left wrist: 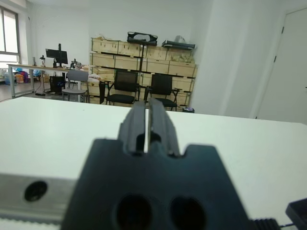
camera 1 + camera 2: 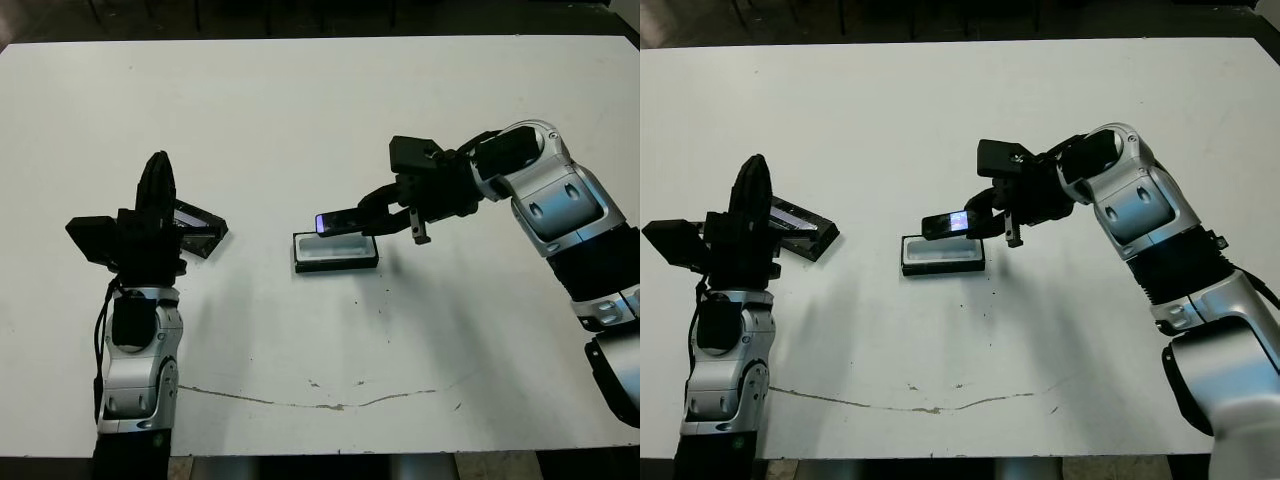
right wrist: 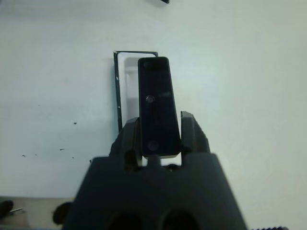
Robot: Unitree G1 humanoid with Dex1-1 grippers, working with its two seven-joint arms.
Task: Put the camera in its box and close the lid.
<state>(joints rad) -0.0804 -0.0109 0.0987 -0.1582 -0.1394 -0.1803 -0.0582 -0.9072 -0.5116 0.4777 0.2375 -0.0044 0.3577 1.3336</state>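
My right gripper [image 2: 368, 213] is shut on the camera [image 2: 343, 220], a slim black bar with a bluish-purple glow at its free end. It holds the camera just above the box [image 2: 335, 253], a shallow black tray with white lining in the middle of the table. In the right wrist view the camera [image 3: 157, 105] hangs lengthwise over the box [image 3: 116, 91], covering about half of it. The lid [image 2: 203, 230] lies flat at the left. My left gripper [image 2: 157, 168] stands beside it, pointing up, shut and holding nothing. The left fingers [image 1: 138, 122] are pressed together.
A thin dark scratch line [image 2: 320, 402] runs across the white table near its front edge. Beyond the table the left wrist view shows office chairs [image 1: 120, 86] and shelves of cardboard boxes [image 1: 144, 57].
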